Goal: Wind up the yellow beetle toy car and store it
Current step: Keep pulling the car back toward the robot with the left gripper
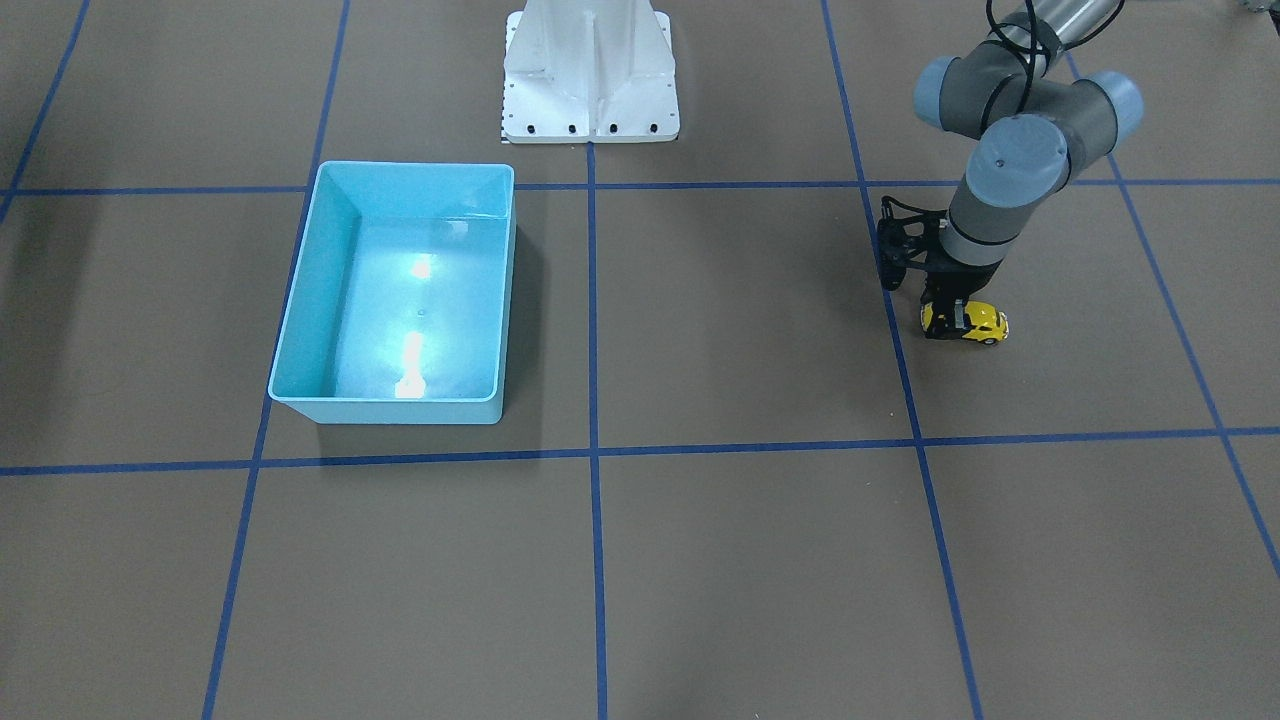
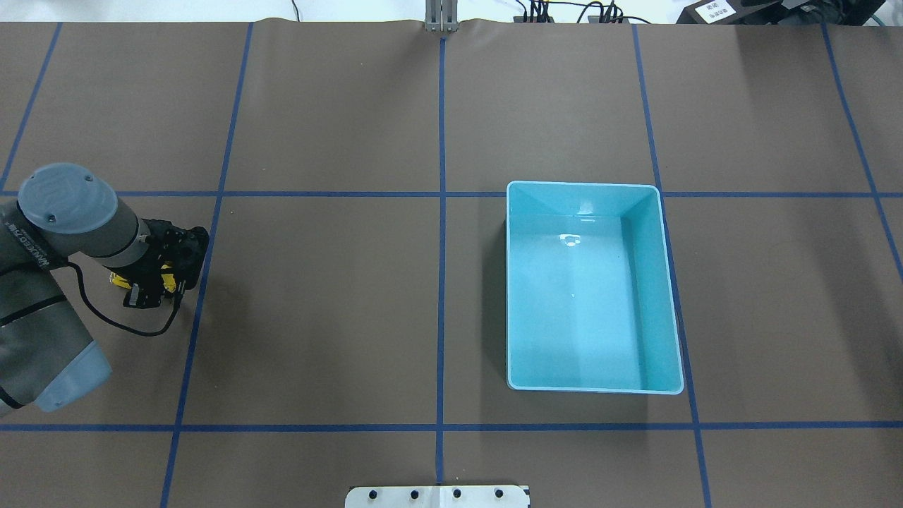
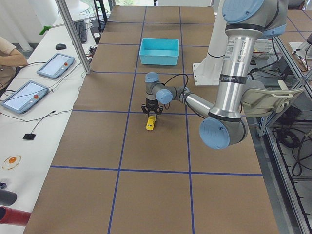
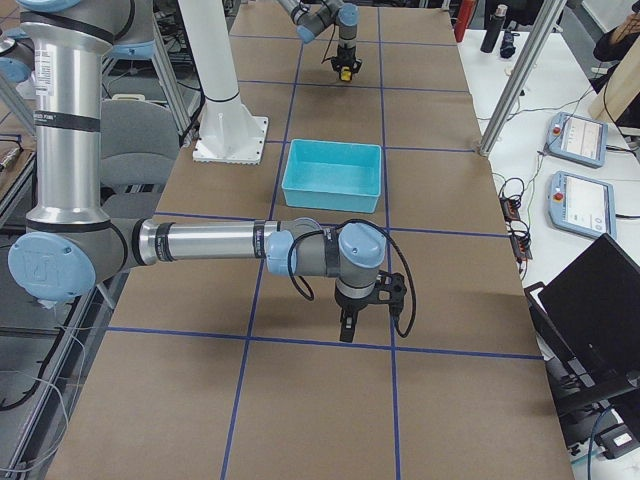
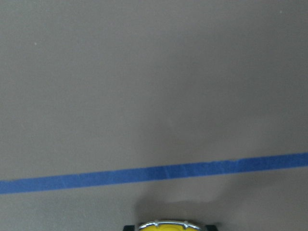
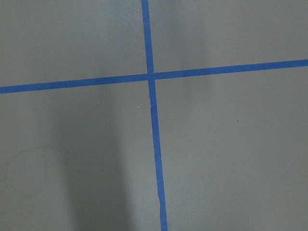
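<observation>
The yellow beetle toy car [image 1: 982, 324] sits on the brown table at my left side, wheels down. My left gripper [image 1: 953, 320] reaches straight down on it, fingers closed on the car's sides. From overhead the gripper [image 2: 151, 283] hides most of the car [image 2: 120, 281]. The left wrist view shows a yellow curve of the car with silver trim at the bottom edge. The light-blue bin [image 1: 300, 300] stands open far off on the other half of the table. My right gripper [image 4: 346, 326] shows only in the exterior right view, low over the table; it is open.
Blue tape lines [image 2: 441, 282] divide the brown table into squares. The white robot base [image 1: 590, 80] stands at the table's edge between the arms. The bin [image 2: 582, 185] holds nothing. Tablets and cables [image 3: 29, 92] lie on a side bench.
</observation>
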Controlling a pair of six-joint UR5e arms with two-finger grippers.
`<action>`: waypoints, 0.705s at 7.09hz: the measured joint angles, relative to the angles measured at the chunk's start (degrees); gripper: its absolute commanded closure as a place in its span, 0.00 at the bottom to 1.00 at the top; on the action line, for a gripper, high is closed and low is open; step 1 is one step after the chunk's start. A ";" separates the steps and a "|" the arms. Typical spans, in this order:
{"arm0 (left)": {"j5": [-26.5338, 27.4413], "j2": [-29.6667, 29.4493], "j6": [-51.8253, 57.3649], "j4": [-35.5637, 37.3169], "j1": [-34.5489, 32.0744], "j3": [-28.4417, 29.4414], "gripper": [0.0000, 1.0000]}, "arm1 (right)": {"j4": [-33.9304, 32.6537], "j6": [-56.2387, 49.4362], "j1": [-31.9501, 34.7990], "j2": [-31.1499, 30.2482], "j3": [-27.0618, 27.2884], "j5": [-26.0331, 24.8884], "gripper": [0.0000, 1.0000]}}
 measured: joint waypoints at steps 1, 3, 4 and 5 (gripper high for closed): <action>-0.73 0.32 0.49 -0.25 -0.34 0.03 1.00 | 0.02 0.02 0.00 0.00 0.00 0.00 0.01; -1.27 1.11 1.25 -1.07 -0.85 0.10 1.00 | -0.01 0.01 0.00 0.00 0.00 0.00 0.01; -1.56 1.61 1.43 -1.52 -0.96 0.10 1.00 | -0.03 -0.01 0.00 0.00 0.00 0.00 0.01; -1.93 2.07 1.52 -2.10 -1.11 0.10 1.00 | -0.07 -0.01 0.00 0.00 0.00 0.00 0.01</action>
